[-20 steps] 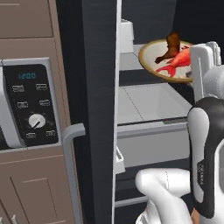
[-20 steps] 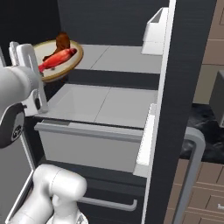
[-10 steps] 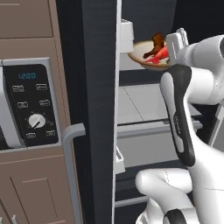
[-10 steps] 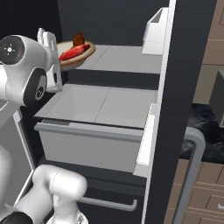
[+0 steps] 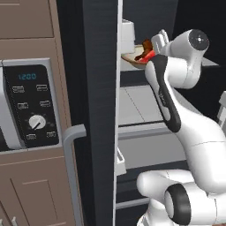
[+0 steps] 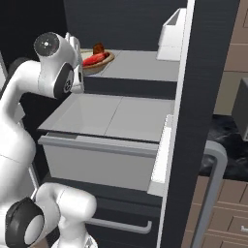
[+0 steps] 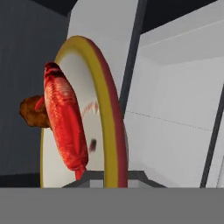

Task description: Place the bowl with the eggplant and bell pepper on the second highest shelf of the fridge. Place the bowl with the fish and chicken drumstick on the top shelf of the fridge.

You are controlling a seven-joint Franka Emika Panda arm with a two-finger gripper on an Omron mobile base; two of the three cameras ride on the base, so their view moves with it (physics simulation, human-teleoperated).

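A tan bowl [image 6: 100,62] with a yellow and red rim holds a red fish [image 6: 94,59] and a brown chicken drumstick [image 6: 99,48]. It sits low over the left end of the upper grey fridge shelf [image 6: 140,65]; I cannot tell whether it touches. My gripper [image 6: 80,57] is shut on the bowl's near rim. In the left base view the bowl [image 5: 134,58] shows past the door edge, with my gripper [image 5: 155,49] beside it. In the hand view the rim [image 7: 109,109], fish [image 7: 65,122] and drumstick [image 7: 31,111] stand close above my gripper [image 7: 109,178]. The bowl with the eggplant and bell pepper is out of view.
Below is a second grey shelf [image 6: 116,114] over a pale drawer [image 6: 97,155]. The open fridge door [image 6: 193,97] carries a white bin [image 6: 172,31] on the right. Left of the fridge is an oven panel [image 5: 31,106] and a door handle [image 5: 73,172].
The arm has swung further into the fridge, carrying the bowl from outside the shelf's left end inward over the shelf. The grip has stayed shut.
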